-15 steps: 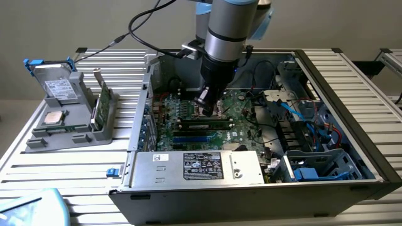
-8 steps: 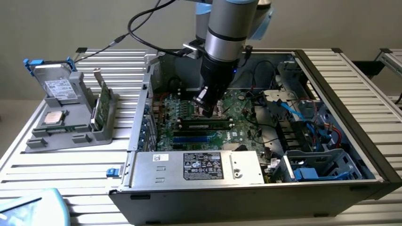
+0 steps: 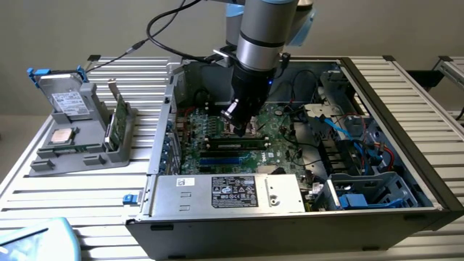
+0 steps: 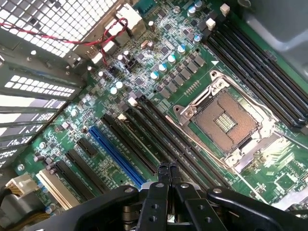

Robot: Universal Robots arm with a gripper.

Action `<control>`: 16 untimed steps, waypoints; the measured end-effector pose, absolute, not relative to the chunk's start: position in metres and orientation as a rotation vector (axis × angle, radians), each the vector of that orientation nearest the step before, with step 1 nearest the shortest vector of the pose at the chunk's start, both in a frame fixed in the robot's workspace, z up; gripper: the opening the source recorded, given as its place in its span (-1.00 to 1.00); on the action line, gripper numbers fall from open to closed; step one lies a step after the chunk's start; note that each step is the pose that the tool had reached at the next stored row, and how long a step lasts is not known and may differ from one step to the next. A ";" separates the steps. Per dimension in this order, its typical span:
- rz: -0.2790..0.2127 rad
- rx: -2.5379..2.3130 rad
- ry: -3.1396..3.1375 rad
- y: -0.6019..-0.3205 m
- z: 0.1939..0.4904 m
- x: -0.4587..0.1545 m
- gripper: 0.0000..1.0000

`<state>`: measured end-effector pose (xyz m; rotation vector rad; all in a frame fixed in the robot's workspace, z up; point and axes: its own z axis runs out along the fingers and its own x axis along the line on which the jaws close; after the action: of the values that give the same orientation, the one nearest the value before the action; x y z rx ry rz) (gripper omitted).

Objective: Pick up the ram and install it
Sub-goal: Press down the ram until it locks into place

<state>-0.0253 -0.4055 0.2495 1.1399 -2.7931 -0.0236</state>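
Note:
The ram (image 3: 236, 144) is a long dark-green stick with black chips. It lies along a slot on the motherboard (image 3: 279, 128) inside the open computer case (image 3: 406, 163). My gripper (image 3: 239, 129) hangs just above the ram's middle, tilted, with its fingers shut and nothing between them. In the wrist view the gripper (image 4: 168, 169) has both black fingertips pressed together over the row of long dark slots (image 4: 144, 134), beside the empty processor socket (image 4: 226, 120).
A power supply (image 3: 232, 193) fills the case's front, and blue and red cables (image 3: 362, 147) crowd the exterior view's right. Left of the case, a grey fixture (image 3: 80, 147) holds a hard drive (image 3: 65, 100), a square processor chip (image 3: 62, 136) and a broad green card (image 3: 117, 119).

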 end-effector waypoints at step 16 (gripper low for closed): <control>0.019 0.893 -2.867 -0.406 0.250 -0.025 -0.79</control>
<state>-0.0253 -0.4055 0.2495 0.8927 -2.8669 0.0191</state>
